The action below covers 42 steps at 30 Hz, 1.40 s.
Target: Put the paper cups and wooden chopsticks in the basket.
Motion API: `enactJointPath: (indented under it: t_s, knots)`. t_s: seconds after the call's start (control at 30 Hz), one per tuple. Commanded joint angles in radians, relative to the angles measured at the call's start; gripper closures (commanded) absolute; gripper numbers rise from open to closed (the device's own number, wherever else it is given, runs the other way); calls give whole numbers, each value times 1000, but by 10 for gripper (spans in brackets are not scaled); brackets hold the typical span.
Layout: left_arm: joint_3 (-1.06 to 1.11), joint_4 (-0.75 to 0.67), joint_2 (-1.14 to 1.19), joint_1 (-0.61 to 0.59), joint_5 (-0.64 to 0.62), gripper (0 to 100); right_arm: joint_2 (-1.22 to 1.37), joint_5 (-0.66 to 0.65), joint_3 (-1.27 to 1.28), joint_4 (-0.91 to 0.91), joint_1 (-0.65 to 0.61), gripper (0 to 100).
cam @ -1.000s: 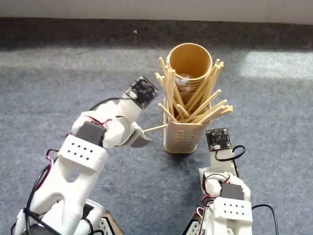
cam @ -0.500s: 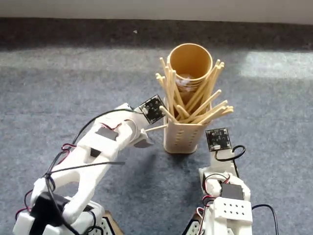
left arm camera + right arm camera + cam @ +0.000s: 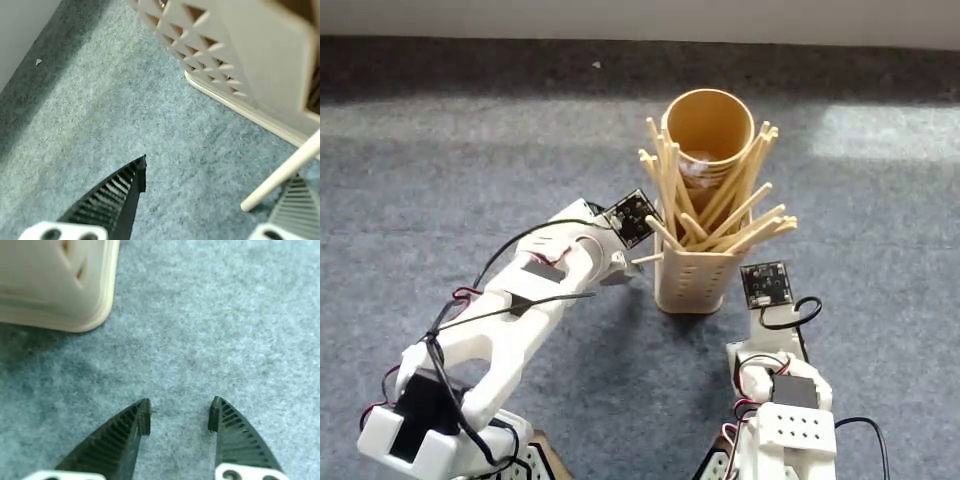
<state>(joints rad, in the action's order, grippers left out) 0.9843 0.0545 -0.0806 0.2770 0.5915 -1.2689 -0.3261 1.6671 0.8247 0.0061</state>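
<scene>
Where the grey carpet (image 3: 470,170) is lit from the far side, the basket (image 3: 695,280) stands upright, a tall beige thing with slotted walls. The paper cup (image 3: 708,125) sits in its far half with the open mouth up, and a bundle of wooden chopsticks (image 3: 705,205) leans fanned out in front of it, the tips well above the rim. One single chopstick (image 3: 645,259) pokes sideways out of the basket's wall toward the left arm.

The left gripper (image 3: 220,170) hangs low, just beside that wall, its jaws spread wide and holding nothing. The stick's free end lies close by one finger; I cannot tell whether it touches.

The right gripper (image 3: 180,405) is over bare carpet near the basket's near corner, its jaws moderately apart, nothing between them.
</scene>
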Motion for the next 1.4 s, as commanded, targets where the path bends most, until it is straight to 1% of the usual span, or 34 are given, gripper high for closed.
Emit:
enactJointPath:
  t_s: [0.0, 0.1, 0.2, 0.3, 0.43, 0.63, 0.87, 0.93, 1.03, 1.1, 1.17, 1.2, 1.27, 1.33, 1.37]
  knots:
    - [12, -14, 19, 25, 14, 620, -2, -12, 68, -13, -12, 796]
    - [12, -14, 19, 25, 31, 722, -2, -12, 68, -13, -12, 796]
    - [16, -6, 18, 19, 160, 797, -2, -12, 68, -13, -12, 796]
    - [50, 0, 10, 4, 250, 841, -2, -12, 68, -13, -12, 796]
    - [71, 3, 7, -79, 351, 864, -2, -12, 68, -13, -12, 796]
    - [104, 3, 5, -262, 542, 867, -2, -12, 68, -13, -12, 796]
    - [91, -2, 4, -487, 649, 867, -2, -12, 68, -13, -12, 796]
    - [73, -2, -5, -541, 647, 867, -2, -12, 68, -13, -12, 796]
    - [42, -2, -45, -605, 598, 867, -2, -12, 68, -13, -12, 796]
    - [27, -2, -85, -628, 534, 864, -2, -12, 68, -13, -12, 796]
    - [12, -2, -131, -630, 433, 851, -2, -12, 68, -13, -12, 796]
    - [7, -2, -156, -625, 377, 825, -2, -12, 68, -13, -12, 796]
    - [1, 2, -206, -587, 285, 743, -2, -12, 68, -13, -12, 796]
    - [2, 3, -248, -538, 239, 665, -2, -12, 68, -13, -12, 796]
    - [5, 5, -262, -506, 236, 636, -2, -12, 68, -13, -12, 796]
